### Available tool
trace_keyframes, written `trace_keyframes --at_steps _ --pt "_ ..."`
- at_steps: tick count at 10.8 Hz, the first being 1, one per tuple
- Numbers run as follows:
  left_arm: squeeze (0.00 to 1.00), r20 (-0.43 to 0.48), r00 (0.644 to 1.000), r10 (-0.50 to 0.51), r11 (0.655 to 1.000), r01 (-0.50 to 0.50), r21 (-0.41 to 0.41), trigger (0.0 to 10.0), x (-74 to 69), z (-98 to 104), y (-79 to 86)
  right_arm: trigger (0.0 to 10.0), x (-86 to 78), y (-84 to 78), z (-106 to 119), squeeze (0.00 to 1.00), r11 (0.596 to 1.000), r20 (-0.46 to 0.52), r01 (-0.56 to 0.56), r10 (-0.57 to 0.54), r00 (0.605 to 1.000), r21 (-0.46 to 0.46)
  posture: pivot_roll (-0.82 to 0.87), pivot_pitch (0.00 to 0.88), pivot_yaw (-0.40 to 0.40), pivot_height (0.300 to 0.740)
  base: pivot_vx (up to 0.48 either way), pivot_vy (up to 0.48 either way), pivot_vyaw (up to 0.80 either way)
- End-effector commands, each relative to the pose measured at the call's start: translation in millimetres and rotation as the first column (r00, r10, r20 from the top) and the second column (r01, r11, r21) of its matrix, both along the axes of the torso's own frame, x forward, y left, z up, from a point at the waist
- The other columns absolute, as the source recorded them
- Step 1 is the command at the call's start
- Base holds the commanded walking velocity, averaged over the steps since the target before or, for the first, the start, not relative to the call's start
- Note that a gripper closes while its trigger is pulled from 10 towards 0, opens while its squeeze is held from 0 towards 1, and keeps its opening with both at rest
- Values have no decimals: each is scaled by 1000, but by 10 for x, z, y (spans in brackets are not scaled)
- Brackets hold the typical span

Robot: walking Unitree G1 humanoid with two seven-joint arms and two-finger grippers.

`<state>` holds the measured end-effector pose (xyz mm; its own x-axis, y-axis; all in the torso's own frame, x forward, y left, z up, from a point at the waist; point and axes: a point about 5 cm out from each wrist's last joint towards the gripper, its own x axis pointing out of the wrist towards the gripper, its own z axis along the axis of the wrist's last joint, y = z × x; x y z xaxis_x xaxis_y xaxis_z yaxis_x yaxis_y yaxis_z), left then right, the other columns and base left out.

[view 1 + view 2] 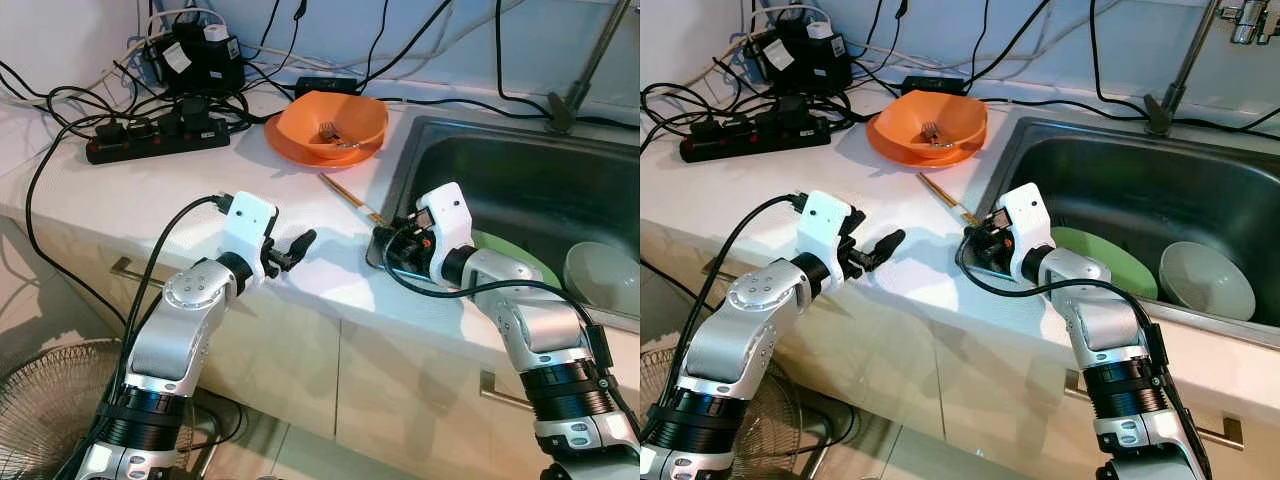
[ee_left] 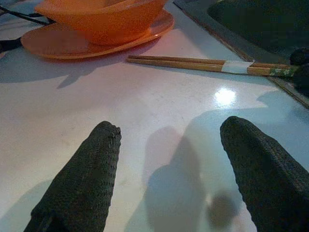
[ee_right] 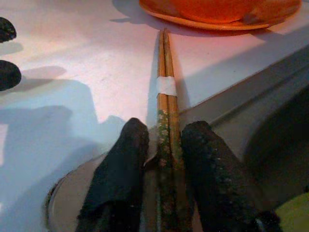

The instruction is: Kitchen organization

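Observation:
A taped pair of wooden chopsticks [image 1: 349, 197] lies on the white counter [image 1: 200, 200] by the sink's left rim, pointing toward an orange bowl [image 1: 331, 119] that sits on an orange plate [image 1: 290, 143]. My right gripper [image 3: 164, 145] is shut on the chopsticks [image 3: 166, 96] at their decorated near end, at the corner of the sink [image 1: 520, 180]. My left gripper [image 1: 296, 250] hovers open over the counter's front edge, left of the chopsticks [image 2: 207, 65], with nothing between its fingers [image 2: 91, 169]. A fork lies in the bowl.
A black power strip [image 1: 155, 137] and tangled cables fill the counter's back left. In the sink lie a green plate [image 1: 1110, 262] and a white bowl [image 1: 1205, 280]. A tap stem [image 1: 1175, 75] rises behind the sink. A fan [image 1: 40, 400] stands on the floor at left.

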<state>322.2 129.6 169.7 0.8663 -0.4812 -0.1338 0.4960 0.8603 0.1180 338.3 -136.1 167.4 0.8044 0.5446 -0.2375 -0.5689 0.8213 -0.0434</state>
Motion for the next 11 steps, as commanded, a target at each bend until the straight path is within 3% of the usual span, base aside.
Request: trace_keyframes --at_steps 1,6,11 --pt "0 -2 1000 -6 1000 6 4 10000 -19 15 10 0 -37 16 -205 0 1000 -103 -8 5 995 -22 150 79 50 740 0 0 0" --pt "0 4 1000 -7 1000 7 13 10000 -17 39 6 0 -46 55 -196 0 999 -86 -24 20 996 -39 153 76 51 740 0 0 0" --pt "0 16 1000 -7 1000 7 -7 10000 6 64 -18 0 16 -37 44 0 1000 24 8 -8 1000 10 143 73 56 740 0 0 0"
